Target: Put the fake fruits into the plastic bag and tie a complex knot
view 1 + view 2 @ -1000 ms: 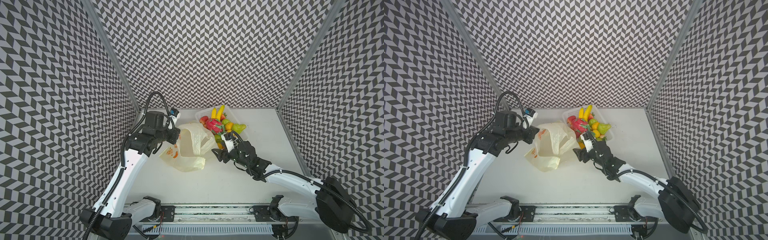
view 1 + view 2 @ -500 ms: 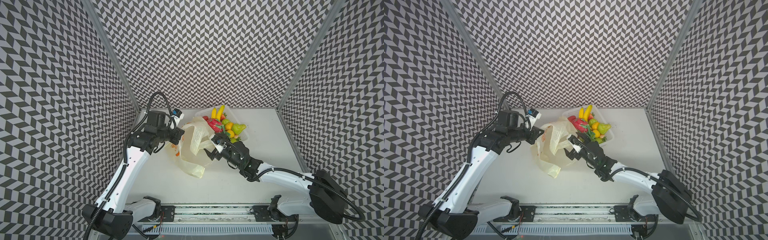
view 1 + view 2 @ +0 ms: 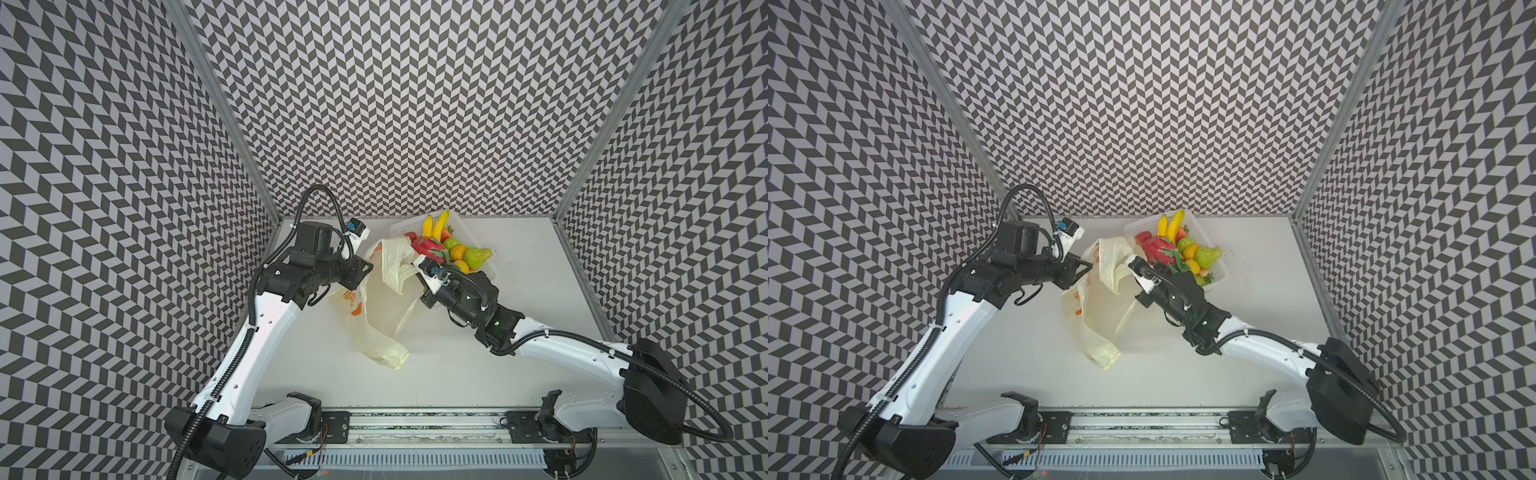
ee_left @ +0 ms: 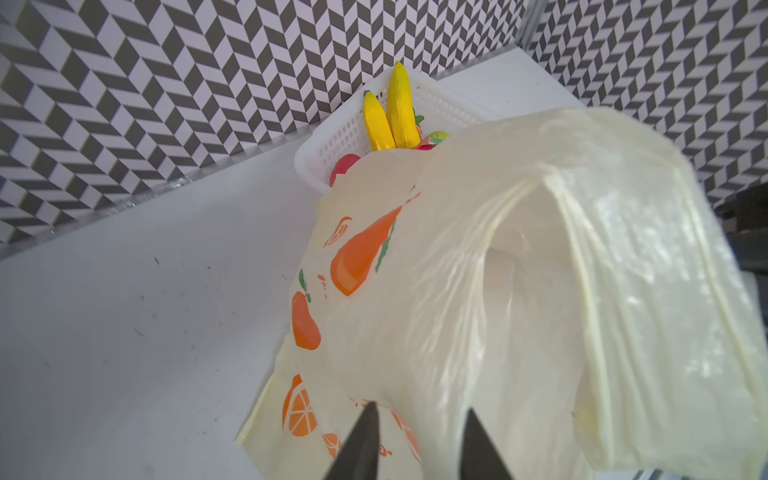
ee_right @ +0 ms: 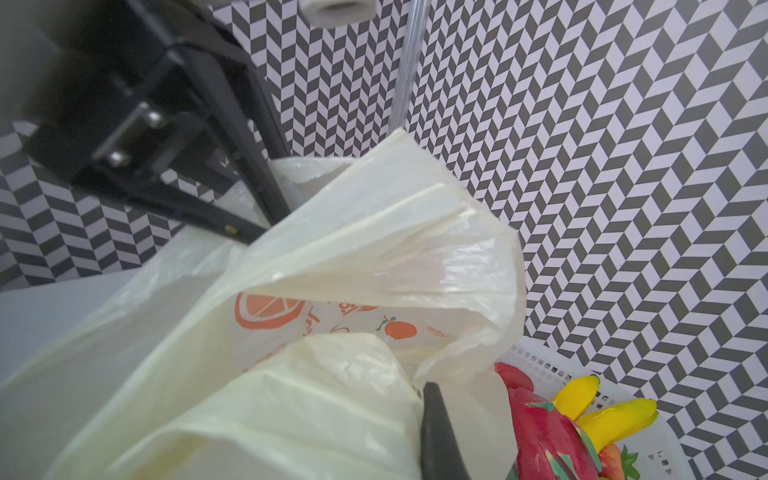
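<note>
The plastic bag (image 3: pixel 374 307) (image 3: pixel 1096 307), pale yellow with orange prints, hangs lifted between both grippers, its bottom trailing on the table. My left gripper (image 3: pixel 368 266) (image 4: pixel 419 415) is at its left upper edge, fingers apart with film (image 4: pixel 498 291) running between them. My right gripper (image 3: pixel 415 274) (image 5: pixel 415 395) is shut on the bag's right handle (image 5: pixel 332 257); only one finger shows there. The fake fruits, among them a dragon fruit (image 3: pixel 426 247) (image 5: pixel 544 432) and bananas (image 3: pixel 434 222) (image 4: pixel 390 112), lie in the basket. No knot is in view.
The white perforated basket (image 3: pixel 403 226) (image 3: pixel 1138 226) stands at the back of the table, right behind the bag and close to my right gripper. Patterned walls close in the back and both sides. The arm bases sit on a rail at the front edge.
My right gripper reached left to the bag and shut on its handle. The bag, already lifted, stretched between the arms. My left fingers have parted.
</note>
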`<state>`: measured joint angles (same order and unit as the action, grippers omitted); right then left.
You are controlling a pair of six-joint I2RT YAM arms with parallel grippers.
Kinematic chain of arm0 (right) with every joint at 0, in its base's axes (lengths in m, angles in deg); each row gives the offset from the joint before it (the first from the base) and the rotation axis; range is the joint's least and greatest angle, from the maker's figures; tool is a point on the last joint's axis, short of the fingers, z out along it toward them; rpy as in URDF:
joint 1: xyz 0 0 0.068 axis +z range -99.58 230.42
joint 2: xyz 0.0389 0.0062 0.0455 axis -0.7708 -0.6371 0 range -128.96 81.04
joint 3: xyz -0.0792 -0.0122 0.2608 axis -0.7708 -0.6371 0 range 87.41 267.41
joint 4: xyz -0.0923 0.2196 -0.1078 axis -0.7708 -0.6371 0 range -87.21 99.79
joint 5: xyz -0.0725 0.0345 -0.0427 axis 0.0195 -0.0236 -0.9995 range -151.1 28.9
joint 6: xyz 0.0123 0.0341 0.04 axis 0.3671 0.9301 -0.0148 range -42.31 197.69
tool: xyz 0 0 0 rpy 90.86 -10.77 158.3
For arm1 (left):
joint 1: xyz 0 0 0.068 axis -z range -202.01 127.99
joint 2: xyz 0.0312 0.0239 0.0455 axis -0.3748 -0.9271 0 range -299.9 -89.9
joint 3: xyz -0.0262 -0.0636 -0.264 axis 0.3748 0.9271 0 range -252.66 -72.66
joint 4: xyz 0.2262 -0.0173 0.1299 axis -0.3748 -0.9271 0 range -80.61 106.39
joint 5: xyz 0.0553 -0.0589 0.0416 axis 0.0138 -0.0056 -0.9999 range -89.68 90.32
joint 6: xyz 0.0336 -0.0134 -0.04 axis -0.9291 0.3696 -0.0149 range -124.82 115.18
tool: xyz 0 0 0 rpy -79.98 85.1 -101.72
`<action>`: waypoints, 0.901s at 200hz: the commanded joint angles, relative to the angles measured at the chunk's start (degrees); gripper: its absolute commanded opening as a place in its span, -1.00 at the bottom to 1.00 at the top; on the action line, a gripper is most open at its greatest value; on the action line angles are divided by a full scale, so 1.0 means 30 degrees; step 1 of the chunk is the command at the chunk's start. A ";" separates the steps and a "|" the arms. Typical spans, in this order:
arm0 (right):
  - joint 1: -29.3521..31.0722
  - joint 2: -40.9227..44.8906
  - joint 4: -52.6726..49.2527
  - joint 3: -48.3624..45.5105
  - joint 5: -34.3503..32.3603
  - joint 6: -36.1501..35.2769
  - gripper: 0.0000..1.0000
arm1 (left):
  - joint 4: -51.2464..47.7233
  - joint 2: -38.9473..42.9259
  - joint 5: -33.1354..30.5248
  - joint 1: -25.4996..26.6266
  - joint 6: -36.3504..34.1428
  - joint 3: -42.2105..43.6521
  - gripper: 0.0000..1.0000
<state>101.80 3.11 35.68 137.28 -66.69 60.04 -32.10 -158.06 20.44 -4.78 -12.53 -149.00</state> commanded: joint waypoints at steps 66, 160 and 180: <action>0.0072 -0.0244 -0.4103 0.2845 -0.0656 0.6022 -1.00 | 0.6983 0.7622 0.0372 0.2443 0.5704 0.8470 0.65; 0.0050 0.0304 -0.4111 0.2509 0.0681 0.7677 -1.00 | 1.2803 0.6827 -1.0399 0.8583 1.0894 1.2614 0.78; -0.0055 0.0615 -0.4831 0.2379 0.0795 0.7873 -1.00 | 1.3290 0.6525 -1.2458 0.8597 0.9923 1.2183 0.58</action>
<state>101.80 3.00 21.52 145.10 -66.08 81.36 2.87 -137.96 -3.13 20.77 17.55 -110.92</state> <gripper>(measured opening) 0.047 0.845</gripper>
